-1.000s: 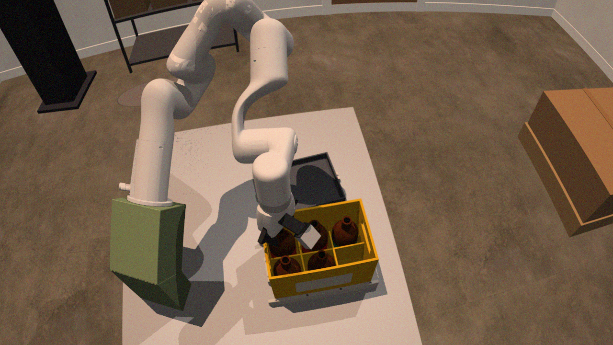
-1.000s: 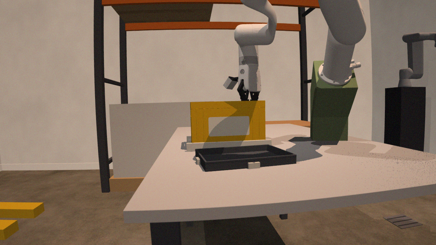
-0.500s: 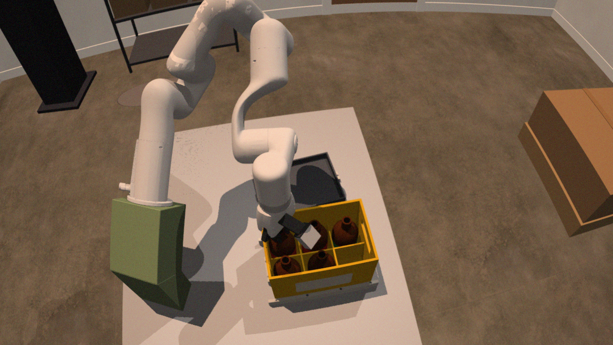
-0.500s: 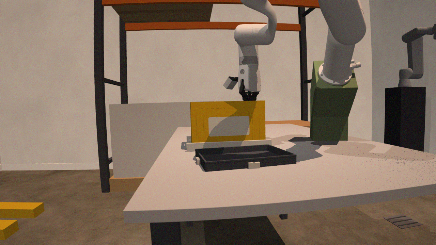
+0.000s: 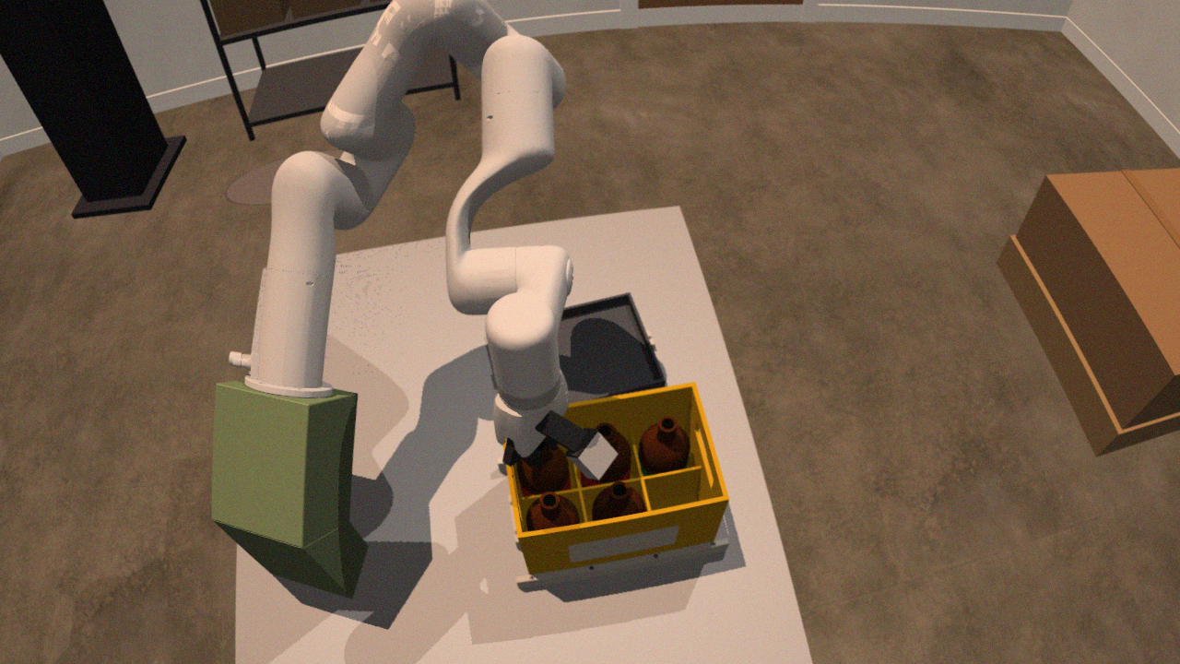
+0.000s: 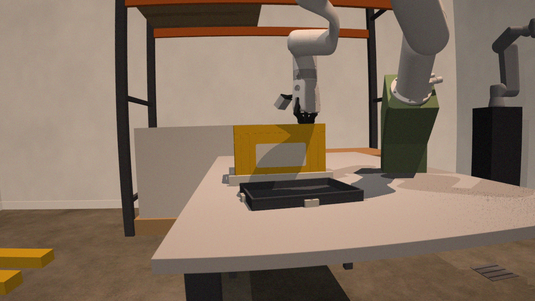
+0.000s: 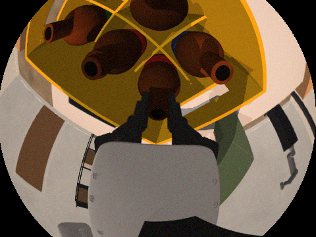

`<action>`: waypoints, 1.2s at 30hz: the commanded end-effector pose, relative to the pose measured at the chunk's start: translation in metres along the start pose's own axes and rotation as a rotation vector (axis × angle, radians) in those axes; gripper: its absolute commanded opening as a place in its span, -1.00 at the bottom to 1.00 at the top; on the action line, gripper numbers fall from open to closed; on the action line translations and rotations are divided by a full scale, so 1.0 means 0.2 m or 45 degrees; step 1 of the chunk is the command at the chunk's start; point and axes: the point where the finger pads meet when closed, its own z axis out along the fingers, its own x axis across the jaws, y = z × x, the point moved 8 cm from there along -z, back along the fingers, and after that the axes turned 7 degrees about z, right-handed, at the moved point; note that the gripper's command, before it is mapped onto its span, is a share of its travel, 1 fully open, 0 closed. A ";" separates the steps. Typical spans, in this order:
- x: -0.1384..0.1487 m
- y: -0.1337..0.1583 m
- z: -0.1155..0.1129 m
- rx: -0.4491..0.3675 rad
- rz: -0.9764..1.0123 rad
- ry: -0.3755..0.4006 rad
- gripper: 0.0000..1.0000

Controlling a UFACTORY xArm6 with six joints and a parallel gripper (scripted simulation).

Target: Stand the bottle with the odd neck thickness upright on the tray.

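Note:
A yellow crate (image 5: 626, 481) with six cells stands on the table and holds several brown bottles. My gripper (image 7: 158, 100) reaches into the crate's corner cell nearest the arm base and is shut on the neck of the brown bottle (image 7: 159, 81) standing there. In the top view this bottle (image 5: 542, 466) sits under my wrist. The other bottles stand in neighbouring cells, one with a wider mouth (image 7: 158, 0). The black tray (image 6: 301, 192) lies empty beside the crate. In the exterior view my gripper (image 6: 306, 118) dips just behind the crate's top edge.
The arm's green base (image 5: 284, 482) stands at the table's left. One crate cell at the front right (image 5: 676, 489) holds no bottle. A metal shelf rack (image 6: 131, 112) stands behind the table, and a cardboard box (image 5: 1105, 297) lies on the floor to the right.

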 end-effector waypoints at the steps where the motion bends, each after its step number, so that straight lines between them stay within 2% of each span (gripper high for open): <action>1: 0.00 0.00 0.00 0.003 -0.001 -0.001 -1.00; 25: 0.00 0.00 0.00 0.003 -0.001 -0.001 -1.00; 26: 0.00 0.00 0.00 0.003 -0.001 -0.001 0.30; 36: 0.00 0.00 0.00 0.003 -0.001 -0.001 0.30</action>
